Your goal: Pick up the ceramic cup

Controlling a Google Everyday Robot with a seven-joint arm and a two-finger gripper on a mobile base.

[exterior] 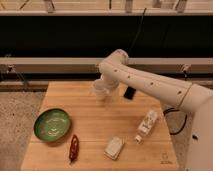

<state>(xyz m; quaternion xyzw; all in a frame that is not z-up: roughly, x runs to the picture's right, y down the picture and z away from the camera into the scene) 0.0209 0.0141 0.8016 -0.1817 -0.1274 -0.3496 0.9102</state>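
One ceramic cup (100, 92), with the gripper (102, 85) — jaws spread — right at it; one green bowl (52, 124), one white bottle (146, 125).

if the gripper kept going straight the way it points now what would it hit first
The cup, most likely. The gripper points down at the back of the table, right at the cup, with nothing seen between them; depth is unclear from this one view.

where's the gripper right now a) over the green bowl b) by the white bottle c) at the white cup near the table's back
c: the gripper is at the ceramic cup near the back edge of the table, apart from the green bowl at left and the white bottle at right.
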